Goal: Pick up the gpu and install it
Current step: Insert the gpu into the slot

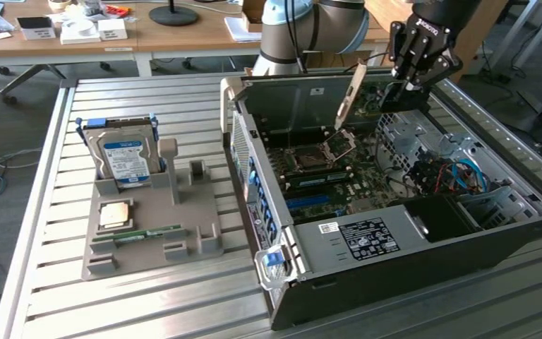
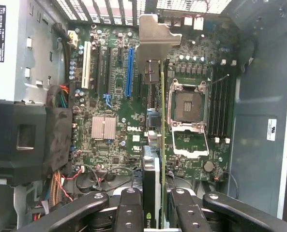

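Note:
The gpu (image 1: 370, 92) hangs upright over the open computer case (image 1: 497, 233), its silvery end bracket (image 1: 350, 95) pointing toward the exterior view's left. My gripper (image 1: 405, 86) is shut on the card's top edge. In the wrist view the gpu (image 2: 155, 145) shows edge-on between my fingers (image 2: 129, 210), with its bracket (image 2: 155, 36) at the far end. It hovers above the motherboard (image 2: 109, 101), between the blue slot (image 2: 129, 72) and the open CPU socket (image 2: 189, 104). Whether the card touches a slot I cannot tell.
A grey holder tray (image 1: 186, 212) on the slatted metal table carries a hard drive (image 1: 125, 159), a small square chip (image 1: 113, 213) and a green memory stick (image 1: 144, 233). Inside the case sit a power supply (image 1: 365, 236) and cable bundles (image 1: 445, 176). Desks stand behind.

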Available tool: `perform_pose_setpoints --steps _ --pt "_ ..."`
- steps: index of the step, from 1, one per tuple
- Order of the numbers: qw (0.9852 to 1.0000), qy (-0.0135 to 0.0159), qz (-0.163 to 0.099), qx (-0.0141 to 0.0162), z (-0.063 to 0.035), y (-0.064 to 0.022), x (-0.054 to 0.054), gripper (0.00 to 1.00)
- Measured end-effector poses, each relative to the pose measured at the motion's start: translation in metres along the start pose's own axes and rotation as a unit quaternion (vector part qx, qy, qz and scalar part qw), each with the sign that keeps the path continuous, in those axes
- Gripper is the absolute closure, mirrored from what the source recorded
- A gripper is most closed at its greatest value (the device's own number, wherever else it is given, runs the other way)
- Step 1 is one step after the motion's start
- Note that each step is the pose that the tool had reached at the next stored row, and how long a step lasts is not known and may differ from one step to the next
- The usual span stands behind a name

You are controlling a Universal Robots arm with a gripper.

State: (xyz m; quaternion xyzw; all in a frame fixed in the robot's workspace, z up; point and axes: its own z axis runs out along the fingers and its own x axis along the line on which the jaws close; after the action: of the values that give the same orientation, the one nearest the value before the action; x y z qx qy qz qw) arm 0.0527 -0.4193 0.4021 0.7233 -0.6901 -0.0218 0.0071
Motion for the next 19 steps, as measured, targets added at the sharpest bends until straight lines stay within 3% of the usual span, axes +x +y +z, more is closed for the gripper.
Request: perform_pose_setpoints --steps 11,19 --pt "0.9999 -0.0006 0.016 0.002 0.0062 0.0161 -0.001 0.73" --pt "0.9997 -0.0004 0.019 0.0137 0.0175 0.0297 -0.001 0.73"
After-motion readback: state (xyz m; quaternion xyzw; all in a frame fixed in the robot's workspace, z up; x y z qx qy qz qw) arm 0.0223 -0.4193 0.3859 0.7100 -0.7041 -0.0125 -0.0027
